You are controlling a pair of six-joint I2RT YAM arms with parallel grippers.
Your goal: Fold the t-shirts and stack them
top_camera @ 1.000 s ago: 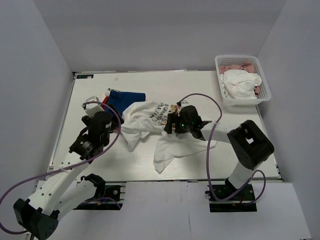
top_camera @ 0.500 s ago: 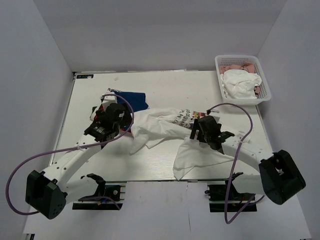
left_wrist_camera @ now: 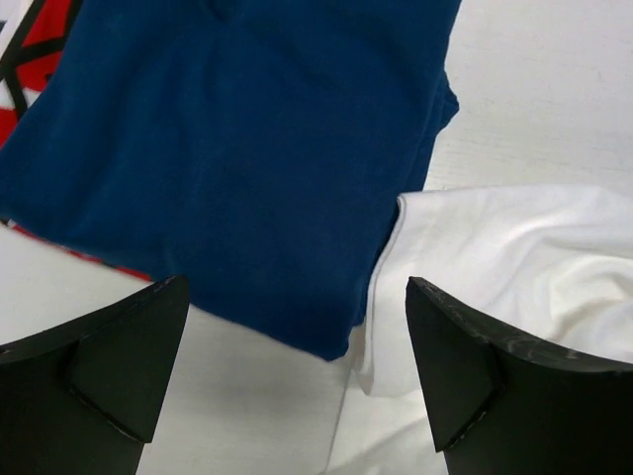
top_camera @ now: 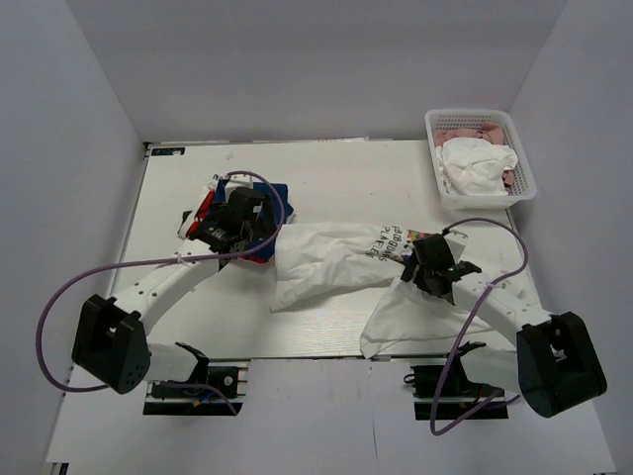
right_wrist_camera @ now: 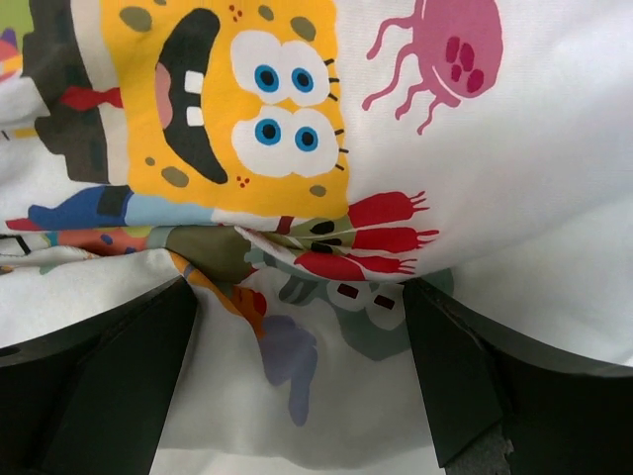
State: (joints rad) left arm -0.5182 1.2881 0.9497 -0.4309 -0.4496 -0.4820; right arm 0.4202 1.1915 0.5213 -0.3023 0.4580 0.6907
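The white t-shirt (top_camera: 326, 259) lies crumpled across the table's middle, its cartoon print (right_wrist_camera: 237, 119) facing up. My right gripper (top_camera: 419, 261) hovers low over that print, open, with a raised fold of printed cloth (right_wrist_camera: 326, 247) between its fingers (right_wrist_camera: 119, 376). The folded royal-blue t-shirt (left_wrist_camera: 227, 148) lies at the far left on top of a red one (left_wrist_camera: 40, 49). Above the blue shirt's near edge my left gripper (left_wrist_camera: 297, 289) stands open and empty, and the white shirt's hem (left_wrist_camera: 396, 257) touches the blue shirt there. In the top view my left gripper (top_camera: 257, 230) covers most of the blue shirt (top_camera: 281, 194).
A white plastic basket (top_camera: 432, 120) with white and pink clothes (top_camera: 477, 164) stands at the far right corner. The white shirt's near corner (top_camera: 381, 341) reaches the table's front edge. Purple cables loop over both arms.
The white shirt has slid right and off the blue one. My right gripper moved right and nearer along with it. My left arm shifted a little to the right over the blue shirt.
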